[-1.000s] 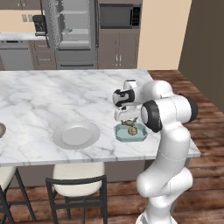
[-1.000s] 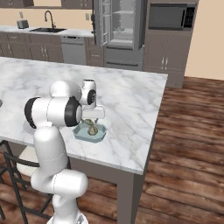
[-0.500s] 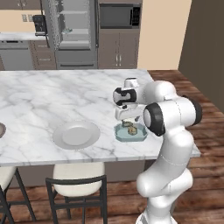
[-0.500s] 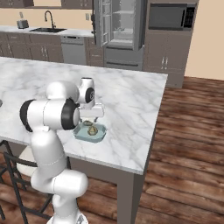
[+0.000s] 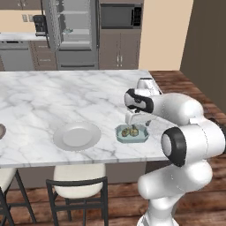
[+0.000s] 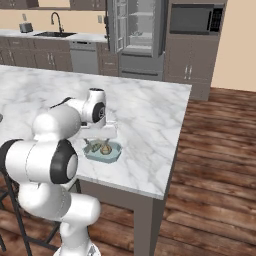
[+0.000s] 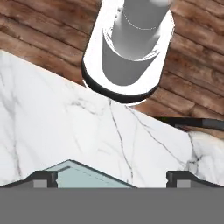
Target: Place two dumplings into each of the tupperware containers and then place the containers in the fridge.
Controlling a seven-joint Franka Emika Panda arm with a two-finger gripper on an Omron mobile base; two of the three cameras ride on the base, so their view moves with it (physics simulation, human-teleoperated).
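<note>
A pale-blue tupperware container (image 5: 140, 137) (image 6: 113, 154) sits near the marble island's front right corner. Two tan dumplings (image 5: 129, 131) (image 6: 100, 148) lie side by side inside it. My gripper (image 5: 137, 124) (image 6: 99, 138) (image 7: 112, 178) hangs open just above the container, pointing down, with nothing between its fingers. In the hand view the fingertips (image 7: 46, 178) stand wide apart over a corner of the container (image 7: 83, 177). The grey fridge (image 5: 75, 48) (image 6: 137, 50) stands at the far wall with its doors open and pale shelves showing.
A round white-grey plate (image 5: 77, 136) lies left of the container. The island's front edge (image 5: 88, 159) runs just beyond the container, with a stool (image 5: 77, 185) below it. A dark microwave cabinet (image 5: 120, 17) (image 6: 192, 20) is right of the fridge.
My gripper has lifted a little off the container and the arm has shifted slightly. Both dumplings are now in the container.
</note>
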